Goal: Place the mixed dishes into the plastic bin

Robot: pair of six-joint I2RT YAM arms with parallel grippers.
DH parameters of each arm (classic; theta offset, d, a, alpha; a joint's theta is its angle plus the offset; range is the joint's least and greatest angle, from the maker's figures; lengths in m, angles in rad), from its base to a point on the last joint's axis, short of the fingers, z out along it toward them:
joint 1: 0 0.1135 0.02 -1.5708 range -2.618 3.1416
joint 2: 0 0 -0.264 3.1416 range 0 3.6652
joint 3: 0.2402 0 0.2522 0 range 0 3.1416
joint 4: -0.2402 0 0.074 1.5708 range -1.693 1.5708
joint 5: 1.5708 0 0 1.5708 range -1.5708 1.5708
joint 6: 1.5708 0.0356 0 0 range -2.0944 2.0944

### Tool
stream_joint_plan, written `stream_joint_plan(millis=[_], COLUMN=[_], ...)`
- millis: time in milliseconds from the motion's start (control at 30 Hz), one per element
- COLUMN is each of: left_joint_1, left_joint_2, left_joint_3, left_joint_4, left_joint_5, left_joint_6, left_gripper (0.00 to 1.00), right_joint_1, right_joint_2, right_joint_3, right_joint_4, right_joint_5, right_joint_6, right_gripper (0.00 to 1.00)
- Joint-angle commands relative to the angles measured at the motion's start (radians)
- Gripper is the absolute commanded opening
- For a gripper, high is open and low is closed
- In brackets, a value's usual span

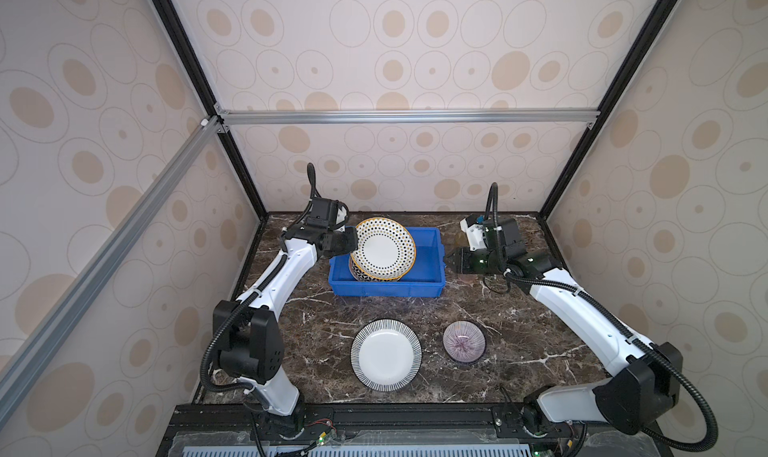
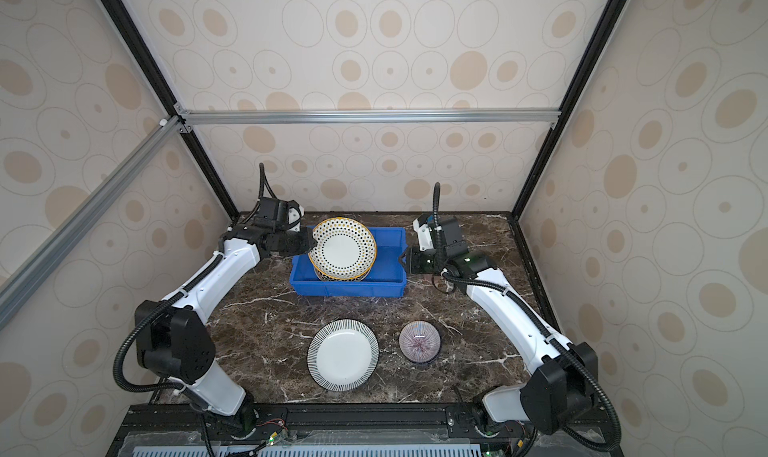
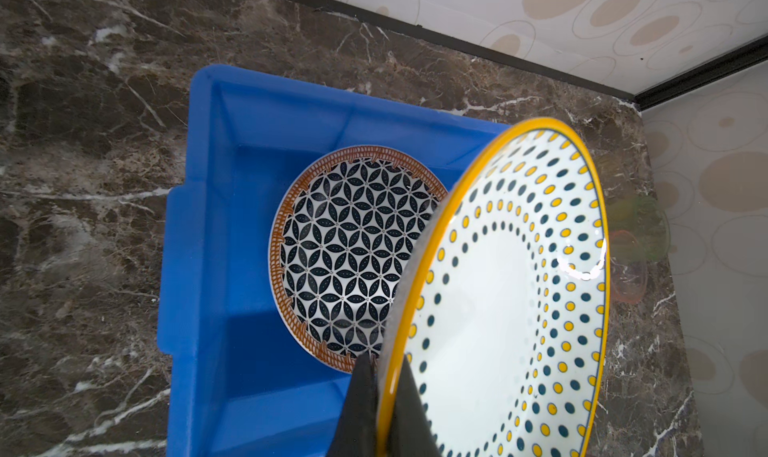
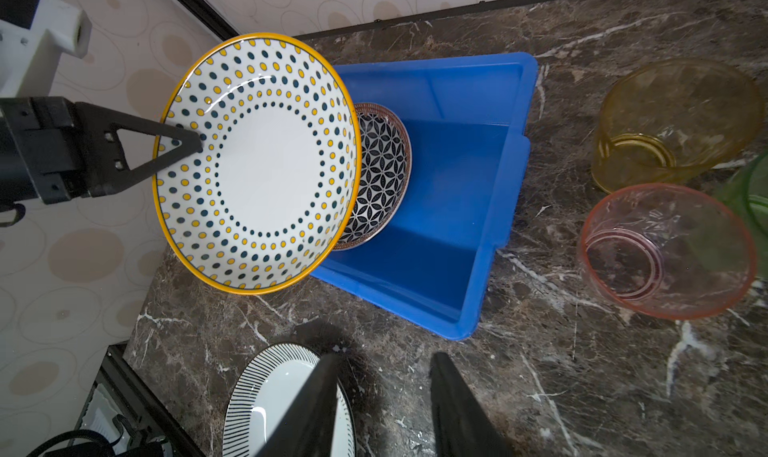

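I am clamping my left hand [image 3: 384,396] on the rim of the round yellow-edged dotted plate [image 1: 384,249], tilting it over the bright blue rectangular plastic bin [image 1: 390,288] so that, I judge, it can slide onto the black-white lattice plate [image 3: 349,251] already lying inside. My right hand [image 4: 386,357] is hanging spread and empty beside the bin, while the striped-rim plate [image 1: 385,354], purple-rayed bowl [image 1: 464,342], translucent yellow tumbler [image 4: 677,122], pink tumbler [image 4: 665,251] and green tumbler [image 4: 752,201] are waiting on the marble counter [image 1: 519,330].

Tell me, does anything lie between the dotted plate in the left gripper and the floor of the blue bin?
Yes: the lattice plate lies in the bin, partly under the tilted dotted plate that the left gripper holds. Nothing else visible stands between.
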Motion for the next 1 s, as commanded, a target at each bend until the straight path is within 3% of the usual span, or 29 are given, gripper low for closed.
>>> stream_joint_plan(millis=[0,433,967], left_joint_1=[0.016,0.039,0.041], left_joint_2=[0.009,0.142,0.223], left_joint_3=[0.096,0.196,0.163], left_joint_4=[0.079,0.061,0.123], left_joint_5=[0.055,0.036,0.052], left_joint_6=[0.011,0.043,0.033], left_gripper=[0.0,0.0,0.0], right_joint_1=[-0.009,-0.016,-0.018], right_joint_2=[0.016,0.056,0.103], right_joint_3=[0.041,0.07,0.095], right_joint_4=[-0.019,-0.031,-0.031], right_joint_5=[-0.008,-0.015,-0.043], right_joint_6=[-0.002,-0.006,-0.002], right_gripper=[0.42,0.43,0.44])
